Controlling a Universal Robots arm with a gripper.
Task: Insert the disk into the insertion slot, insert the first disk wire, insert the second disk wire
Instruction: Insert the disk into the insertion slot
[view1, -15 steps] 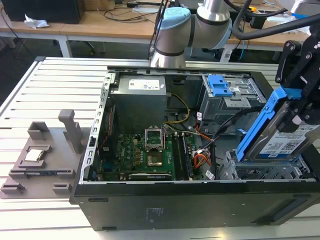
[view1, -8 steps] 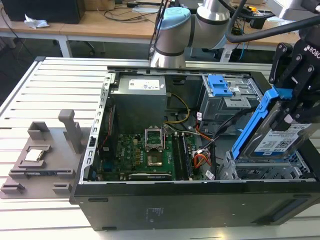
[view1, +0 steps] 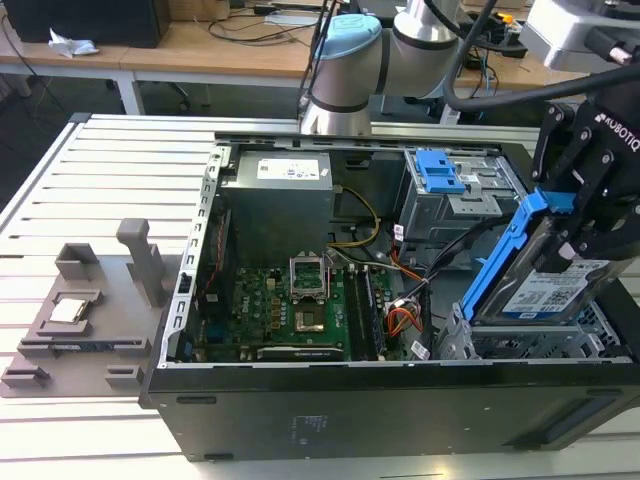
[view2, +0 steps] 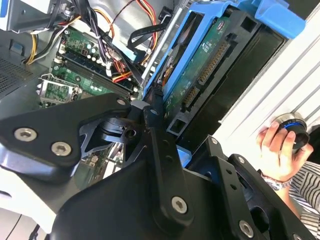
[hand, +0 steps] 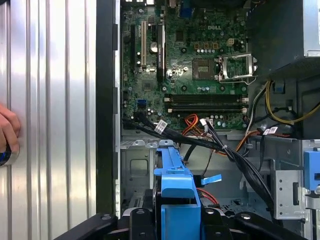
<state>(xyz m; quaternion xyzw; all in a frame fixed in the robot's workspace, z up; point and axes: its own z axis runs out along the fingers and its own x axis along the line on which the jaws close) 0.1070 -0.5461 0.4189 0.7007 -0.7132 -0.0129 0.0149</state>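
Gripping tilted disk (view1: 545, 290), claw (view1: 578, 240) clamped on it, just over insertion slot (view1: 500, 345).

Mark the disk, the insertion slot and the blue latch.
disk (view1: 548, 292): exterior view, on its white label.
insertion slot (view1: 456, 335): exterior view, on the metal wall at the exterior view's left.
blue latch (view1: 438, 170): exterior view, on its middle.

The pincer (view1: 572, 248), clamped on the disk (view1: 545, 295), covered the upper end of its blue carrier in the exterior view. Below the pincer, the disk's lower end was hidden where it met the insertion slot (view1: 598, 330); how far it sat inside could not be told. Away from the pincer, a hand (hand: 7, 131) on the counter (hand: 55, 100) was cut off by the first wrist view's edge.
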